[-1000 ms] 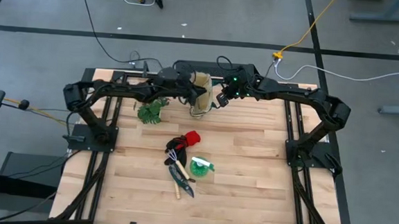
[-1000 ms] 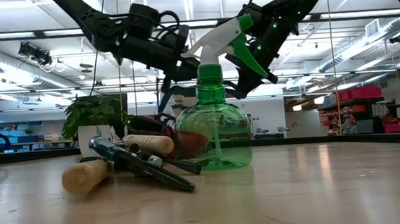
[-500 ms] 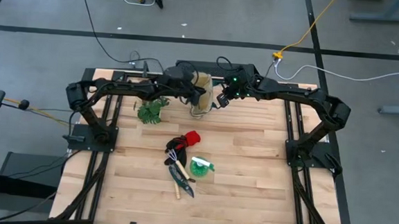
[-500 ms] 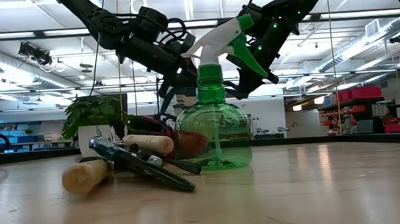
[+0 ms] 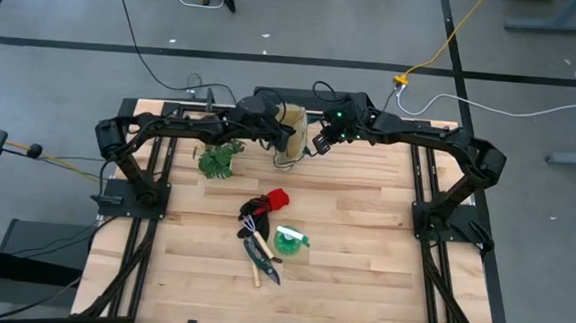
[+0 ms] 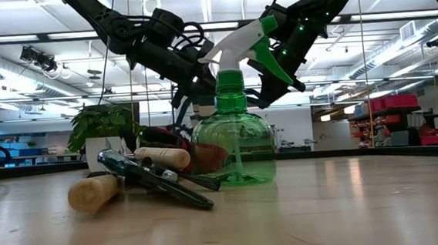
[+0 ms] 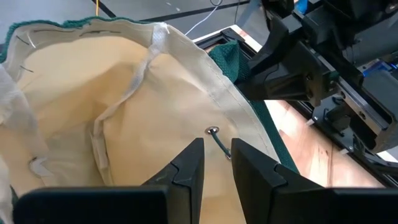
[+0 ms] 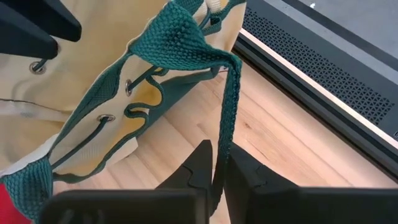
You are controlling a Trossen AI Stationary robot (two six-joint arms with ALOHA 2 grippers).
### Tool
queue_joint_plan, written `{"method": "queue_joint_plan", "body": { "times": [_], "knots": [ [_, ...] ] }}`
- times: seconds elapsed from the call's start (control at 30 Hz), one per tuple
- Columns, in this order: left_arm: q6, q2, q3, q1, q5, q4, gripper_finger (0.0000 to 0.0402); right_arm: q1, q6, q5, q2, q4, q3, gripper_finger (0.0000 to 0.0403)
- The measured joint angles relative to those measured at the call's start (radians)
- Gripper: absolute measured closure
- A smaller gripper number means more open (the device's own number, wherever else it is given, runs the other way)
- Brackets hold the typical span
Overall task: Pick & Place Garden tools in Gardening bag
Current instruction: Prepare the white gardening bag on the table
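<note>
From above, the gardening bag [image 5: 288,140] stood at the far middle of the wooden table [image 5: 363,246], with both arms meeting over it. The left gripper [image 5: 279,133] sat at the bag's left side and the right gripper [image 5: 316,143] at its right edge. Nearer the front lay the red-and-black glove [image 5: 269,200], the green spray bottle [image 5: 290,241], the wooden-handled mini rake [image 5: 254,242] and the pruning shears [image 5: 265,263], bunched together and touching. A leafy potted plant stood left of the bag.

At table height, the spray bottle [image 6: 233,141] stood upright in front, with the shears [image 6: 152,179] and the rake's wooden handle [image 6: 92,191] lying to its left. Both arms hung above and behind them.

From the left wrist, the left gripper [image 7: 217,163] had its fingers [image 7: 186,167] set a little apart, in front of the bag's cream inner wall beside a metal eyelet [image 7: 212,130]; I could not tell whether they pinched the cloth.

From the right wrist, the right gripper [image 8: 219,168] had its fingers [image 8: 198,163] nearly together on the bag's green woven handle [image 8: 231,99], which ran taut down between them.
</note>
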Motion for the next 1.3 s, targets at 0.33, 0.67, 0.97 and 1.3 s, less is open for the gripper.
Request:
{"method": "queue_joint_plan", "body": {
  "times": [0.33,0.67,0.97,1.3],
  "knots": [
    [0.0,0.0,0.0,0.0,0.0,0.0,0.0314,0.0,0.0,-0.036,0.0,0.008,0.0,0.0363],
    [0.001,0.0,0.0,0.0,0.0,-0.016,0.0314,0.0,-0.004,-0.051,0.0,0.024,0.0,0.031],
    [0.002,0.0,0.0,0.0,0.0,-0.021,0.0314,0.002,-0.016,-0.051,0.0,0.024,0.0,0.0257],
    [0.016,0.0,0.0,0.0,0.001,-0.021,0.0314,0.002,-0.02,-0.051,0.0,0.024,0.0,0.0223]
  ]
}}
